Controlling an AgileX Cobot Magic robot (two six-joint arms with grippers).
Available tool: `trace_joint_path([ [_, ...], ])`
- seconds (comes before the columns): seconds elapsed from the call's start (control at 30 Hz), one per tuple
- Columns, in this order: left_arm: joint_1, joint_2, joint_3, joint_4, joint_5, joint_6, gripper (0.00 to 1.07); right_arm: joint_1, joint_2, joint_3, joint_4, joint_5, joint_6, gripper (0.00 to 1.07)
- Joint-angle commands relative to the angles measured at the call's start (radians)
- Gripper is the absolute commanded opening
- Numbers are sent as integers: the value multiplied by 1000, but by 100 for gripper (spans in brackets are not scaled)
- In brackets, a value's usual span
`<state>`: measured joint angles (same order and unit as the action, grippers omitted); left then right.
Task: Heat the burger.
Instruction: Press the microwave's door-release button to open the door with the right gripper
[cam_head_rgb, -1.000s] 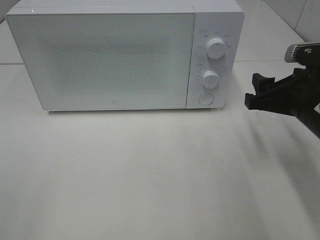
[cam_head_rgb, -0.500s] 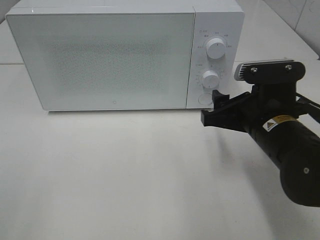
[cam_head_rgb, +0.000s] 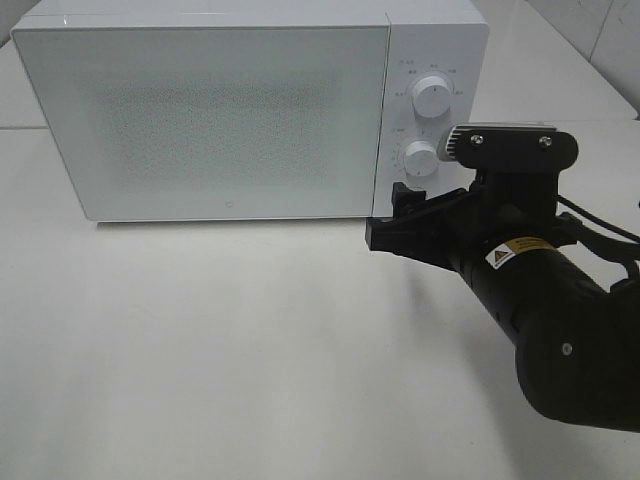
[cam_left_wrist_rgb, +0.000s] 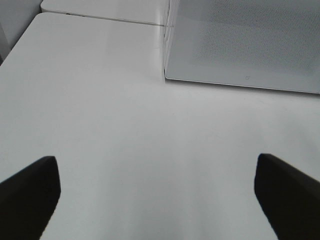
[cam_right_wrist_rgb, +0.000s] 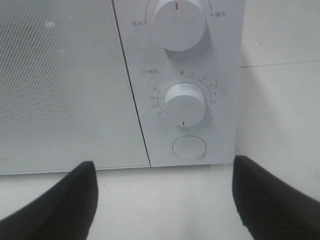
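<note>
Burger is not showing in any view; I cannot tell whether it is sitting behind the closed, frosted door (cam_head_rgb: 200, 115) of the microwave (cam_head_rgb: 430, 30), which is filling the upper half of the high view. I am holding my right gripper (cam_head_rgb: 388, 218) right of centre in that view, just in front of the control panel's lower corner, with its jaws spread wide and gripping nothing. In the right wrist view the fingers are framing the round button (cam_right_wrist_rgb: 188, 147) under the lower dial (cam_right_wrist_rgb: 185, 104), with the upper dial (cam_right_wrist_rgb: 178, 22) at the top edge. I judge this aiming is meant for gripping and turning the lower dial to start the heating, since the burger needs warming. My left gripper (cam_left_wrist_rgb: 159, 195) is hovering low over the bare table (cam_left_wrist_rgb: 100, 125), jaws likewise wide and empty, off toward the door's far corner, probably to be keeping out of the way.
</note>
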<state>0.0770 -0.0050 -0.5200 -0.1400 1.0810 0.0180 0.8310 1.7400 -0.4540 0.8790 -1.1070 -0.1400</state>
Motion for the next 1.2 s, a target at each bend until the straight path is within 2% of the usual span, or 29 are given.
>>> trace_joint_path([
  [0.03, 2, -17, 3, -4, -12, -4, 98, 0, -2, -5, 6, 12, 120, 71],
  [0.07, 2, -17, 3, -4, -12, -4, 98, 0, -2, -5, 1, 22, 228, 69],
  [0.1, 2, -17, 3, -4, -12, -4, 98, 0, -2, -5, 1, 22, 228, 69],
  [0.17, 2, -17, 3, -4, -12, -4, 98, 0, -2, -5, -1, 55, 429, 58],
  [0.23, 2, -17, 3, -4, -12, -4, 98, 0, -2, -5, -1, 70, 497, 54],
  [0.27, 2, -17, 3, -4, -12, -4, 98, 0, -2, -5, -1, 98, 615, 45],
  [0.3, 2, -17, 3, -4, -12, -4, 98, 0, -2, -5, -1, 98, 615, 45],
  [0.33, 2, -17, 3, -4, -12, -4, 98, 0, -2, -5, -4, 115, 678, 40],
  [0.37, 2, -17, 3, -4, -12, -4, 98, 0, -2, -5, -5, 139, 786, 29],
  [0.4, 2, -17, 3, -4, -12, -4, 98, 0, -2, -5, -5, 139, 786, 29],
  [0.43, 2, -17, 3, -4, -12, -4, 98, 0, -2, -5, -7, 144, 830, 25],
  [0.47, 2, -17, 3, -4, -12, -4, 98, 0, -2, -5, -17, 152, 927, 15],
  [0.5, 2, -17, 3, -4, -12, -4, 98, 0, -2, -5, -17, 152, 927, 15],
  [0.57, 2, -17, 3, -4, -12, -4, 98, 0, -2, -5, -24, 152, 1051, 3],
  [0.77, 2, -17, 3, -4, -12, -4, 98, 0, -2, -5, -24, 152, 1213, 0],
  [1.0, 2, -17, 3, -4, -12, -4, 98, -3, -2, -34, -14, 155, 1225, 0],
  [1.2, 2, -17, 3, -4, -12, -3, 98, -28, 79, -95, -34, 159, 1273, 0],
])
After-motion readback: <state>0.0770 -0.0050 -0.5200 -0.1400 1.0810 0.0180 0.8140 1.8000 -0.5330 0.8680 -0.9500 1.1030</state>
